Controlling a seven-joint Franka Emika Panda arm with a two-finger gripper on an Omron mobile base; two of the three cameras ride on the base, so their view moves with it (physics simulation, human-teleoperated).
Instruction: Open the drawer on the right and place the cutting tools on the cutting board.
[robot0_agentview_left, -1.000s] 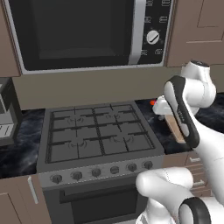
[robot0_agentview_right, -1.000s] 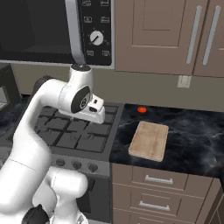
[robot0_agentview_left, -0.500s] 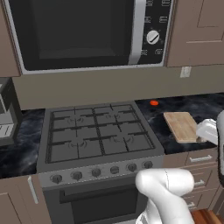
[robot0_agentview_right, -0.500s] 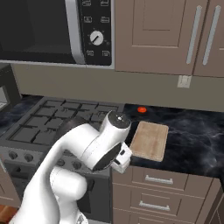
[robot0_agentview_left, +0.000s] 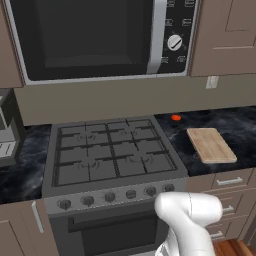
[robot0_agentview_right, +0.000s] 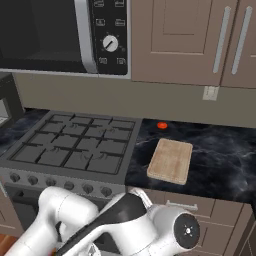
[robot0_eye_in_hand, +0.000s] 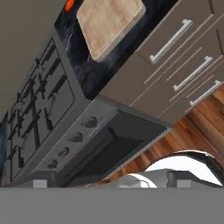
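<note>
The cutting board (robot0_agentview_left: 211, 145) (robot0_agentview_right: 171, 160) (robot0_eye_in_hand: 109, 22), a light tan wooden slab, lies bare on the dark counter right of the stove. Just below it, the top drawer (robot0_agentview_left: 230, 181) (robot0_agentview_right: 182, 205) (robot0_eye_in_hand: 170, 40) is closed, with a pale bar handle on its brown front. The cutting tools are hidden. My gripper (robot0_eye_in_hand: 112, 184) hangs in front of the cabinets, above counter height and apart from the drawer fronts. Its two fingertips (robot0_eye_in_hand: 40, 183) stand wide apart, open, holding nothing.
A small red object (robot0_agentview_left: 176, 118) (robot0_agentview_right: 162, 125) sits on the counter behind the board. The gas stove (robot0_agentview_left: 112, 152) with its knob row and oven door is left of the drawers. Two more closed drawers (robot0_eye_in_hand: 190, 73) stack below the top one. The microwave (robot0_agentview_left: 95, 37) hangs overhead.
The arm has pulled back from beside the board towards its base, still above counter height. The board and the red object have not moved.
</note>
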